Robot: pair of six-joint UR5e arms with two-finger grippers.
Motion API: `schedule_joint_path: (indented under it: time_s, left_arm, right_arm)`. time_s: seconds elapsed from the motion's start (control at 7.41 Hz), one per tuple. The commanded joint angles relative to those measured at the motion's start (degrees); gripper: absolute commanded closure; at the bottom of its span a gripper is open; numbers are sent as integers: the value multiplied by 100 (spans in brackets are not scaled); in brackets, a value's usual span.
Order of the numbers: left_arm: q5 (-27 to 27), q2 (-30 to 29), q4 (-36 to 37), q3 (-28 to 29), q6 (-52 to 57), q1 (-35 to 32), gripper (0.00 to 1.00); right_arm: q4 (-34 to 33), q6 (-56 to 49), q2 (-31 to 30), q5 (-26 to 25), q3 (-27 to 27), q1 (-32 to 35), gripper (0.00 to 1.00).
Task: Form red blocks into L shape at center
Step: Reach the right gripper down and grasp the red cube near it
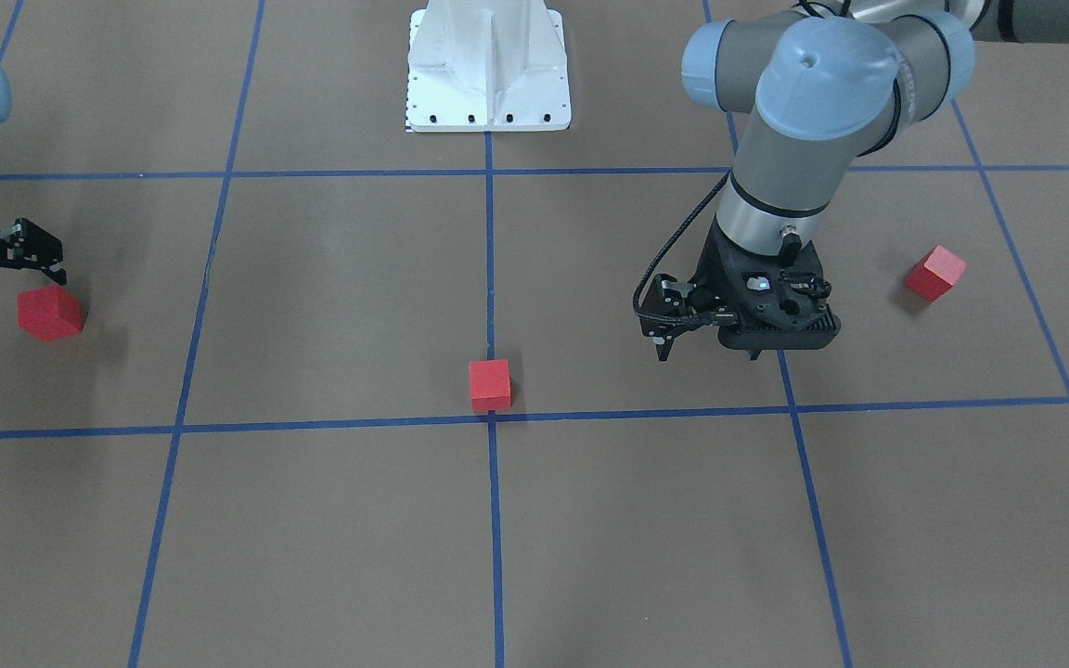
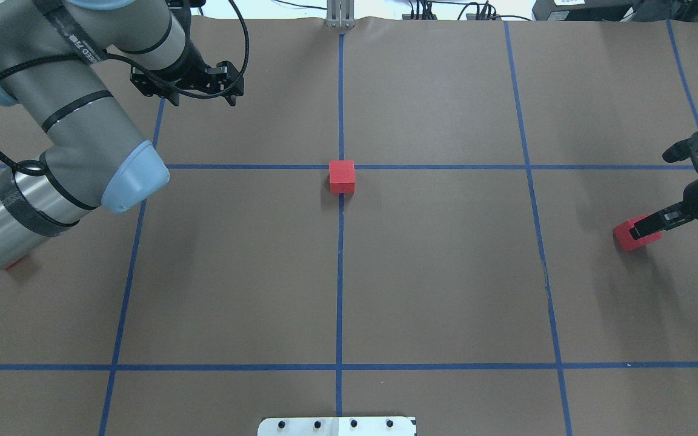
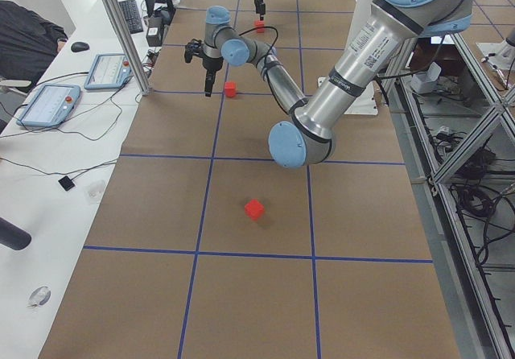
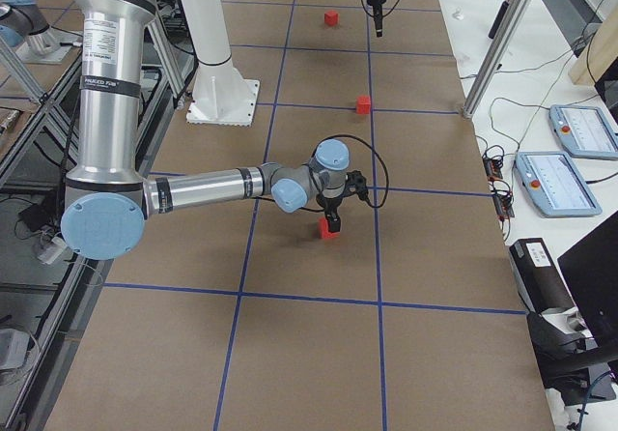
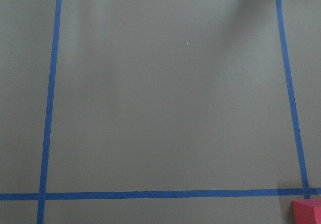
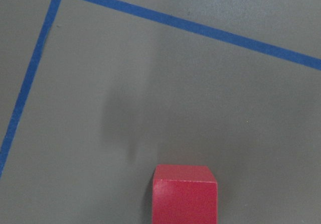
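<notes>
One red block (image 1: 490,384) (image 2: 342,177) sits just on the robot's side of the center crossing (image 1: 492,418) (image 2: 341,166), and its corner shows in the left wrist view (image 5: 307,211). A second red block (image 1: 935,273) lies on the robot's left, mostly hidden under the left arm in the overhead view (image 2: 16,263). The third red block (image 1: 50,312) (image 2: 635,235) (image 6: 184,194) lies on the robot's right. My left gripper (image 1: 711,353) (image 2: 203,100) is open and empty, hovering between the center and the left block. My right gripper (image 1: 22,289) (image 2: 652,194) is open, low, with one finger right by the third block.
The white robot base plate (image 1: 488,70) (image 2: 337,426) stands at the table's near edge. Blue tape lines grid the brown surface. Side desks with tablets (image 3: 48,105) (image 4: 565,180) and metal posts (image 3: 121,29) line the operators' side.
</notes>
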Motion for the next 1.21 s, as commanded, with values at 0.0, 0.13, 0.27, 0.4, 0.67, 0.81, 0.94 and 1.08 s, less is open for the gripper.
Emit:
schedule_joint_path:
  time_s: [0.0, 0.13, 0.27, 0.4, 0.67, 0.81, 0.94, 1.08]
  left_arm:
    - [0, 1, -13, 18, 1, 0, 1]
    - [0, 1, -14, 36, 1, 9, 1]
    - [0, 1, -14, 44, -7, 18, 1]
    - [0, 1, -14, 53, 1, 18, 1]
    - [0, 1, -14, 79, 1, 26, 1]
    - [0, 1, -22, 123, 1, 35, 1]
    - [0, 1, -22, 167, 1, 44, 1]
    - [9, 9, -31, 168, 10, 44, 1]
  right_arm:
    - [0, -52, 34, -3, -180, -130, 1]
    - [0, -61, 0, -3, -206, -130, 1]
    - [9, -61, -10, -3, -276, -130, 1]
    - [9, -52, 43, -3, -355, -130, 1]
    - [9, -35, 156, -3, -408, -148, 1]
    - [18, -35, 262, -3, -591, -174, 1]
    - [18, -43, 359, 5, -671, -174, 5]
    - [26, -9, 351, 14, -672, -174, 30]
